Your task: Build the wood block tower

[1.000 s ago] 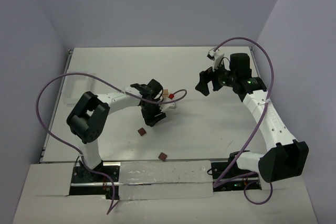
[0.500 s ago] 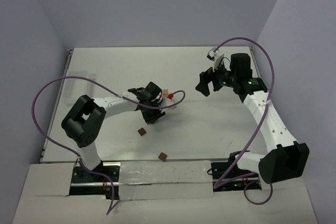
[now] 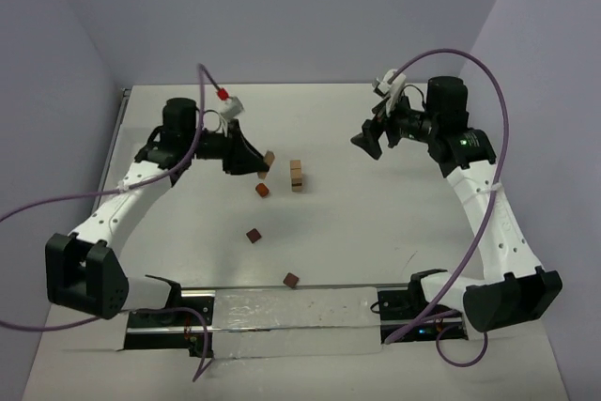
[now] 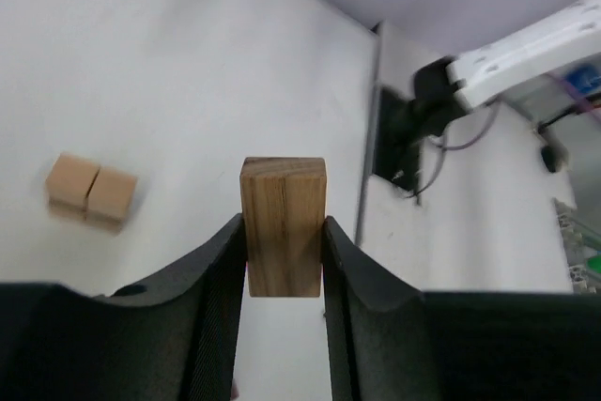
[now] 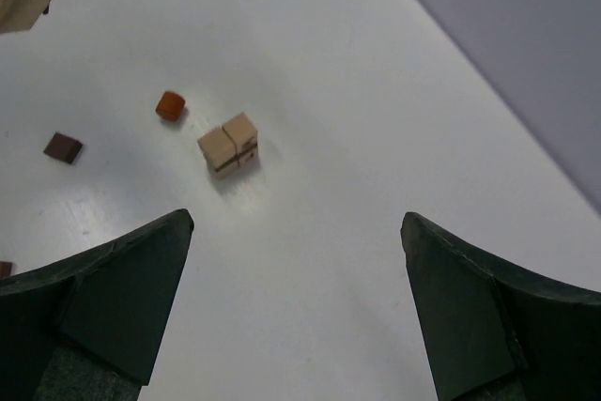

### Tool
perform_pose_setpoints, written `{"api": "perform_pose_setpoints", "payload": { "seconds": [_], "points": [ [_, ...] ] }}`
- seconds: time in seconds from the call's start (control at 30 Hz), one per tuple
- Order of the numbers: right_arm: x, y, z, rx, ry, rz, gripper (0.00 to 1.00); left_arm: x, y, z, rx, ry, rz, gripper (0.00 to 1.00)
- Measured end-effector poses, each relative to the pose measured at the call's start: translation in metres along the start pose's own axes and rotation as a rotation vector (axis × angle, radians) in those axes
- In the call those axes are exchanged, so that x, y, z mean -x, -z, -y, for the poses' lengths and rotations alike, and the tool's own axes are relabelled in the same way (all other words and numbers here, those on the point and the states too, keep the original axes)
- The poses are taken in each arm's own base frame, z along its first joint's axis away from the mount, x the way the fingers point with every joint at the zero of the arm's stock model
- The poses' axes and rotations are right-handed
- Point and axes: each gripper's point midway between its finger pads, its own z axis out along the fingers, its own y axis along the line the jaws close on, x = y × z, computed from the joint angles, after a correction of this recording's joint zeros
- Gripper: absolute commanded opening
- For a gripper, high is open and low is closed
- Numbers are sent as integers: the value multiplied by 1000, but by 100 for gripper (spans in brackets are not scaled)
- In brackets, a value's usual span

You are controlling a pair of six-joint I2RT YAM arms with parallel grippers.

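Tower [image 3: 297, 175] of pale tan cubes stood near the middle of the worktop [image 3: 376, 223], just right of the left hand [image 3: 255, 159]. That hand was clamped on a tan block [image 4: 283, 225], whose upper end stood out beyond the fingertips with its grain running lengthwise. The right hand [image 3: 370, 138] hung above the far right of the worktop with its fingers wide apart and nothing between them.

The step in hand appeared to be passing the tan block to the right hand. Doing it well would probably mean holding the block steady, lined up between the right hand's open fingers. It would then need the right hand to close on it before the left hand let go and backed away. A reddish-brown block [image 3: 262, 190] lay just beside the tower on the left and would be best avoided.

How many layers the tower had could not be counted. The overhead view showed mainly its top, and the right wrist view showed two cubes side by side over at least one lower course. The gripped end of the tan block was hidden between the fingers. Two dark brown blocks [image 3: 254, 235] lay nearer the arm bases, too small to make out their shape.
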Motion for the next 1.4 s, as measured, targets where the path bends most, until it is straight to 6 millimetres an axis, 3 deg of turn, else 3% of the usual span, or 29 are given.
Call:
{"api": "perform_pose_setpoints", "payload": {
  "seconds": [0.1, 0.17, 0.33, 0.43, 0.6, 0.73, 0.93, 1.17, 1.4],
  "points": [
    [37, 0, -6, 18, 80, 87, 100, 8, 2, 27, -135, 55, 66, 0],
    [58, -3, -18, 42, 140, 161, 100, 18, 6, 32, -174, 203, 109, 0],
    [80, -15, -77, 177, 256, 312, 100, 54, 24, 5, -172, 637, 244, 0],
    [91, -19, -102, 244, 282, 391, 100, 68, 32, 4, -189, 762, 296, 0],
    [105, -24, -115, 266, 271, 513, 100, 85, 41, 32, -242, 767, 343, 0],
    [111, -30, -140, 336, 251, 565, 100, 95, 47, 54, -274, 731, 369, 0],
    [136, -36, -164, 415, 213, 644, 100, 98, 51, 88, -316, 669, 369, 0],
    [155, -37, -186, 486, 218, 686, 100, 92, 51, 104, -340, 661, 353, 0],
    [159, -40, -201, 517, 247, 699, 100, 92, 50, 112, -355, 652, 347, 0]
  ]
}}
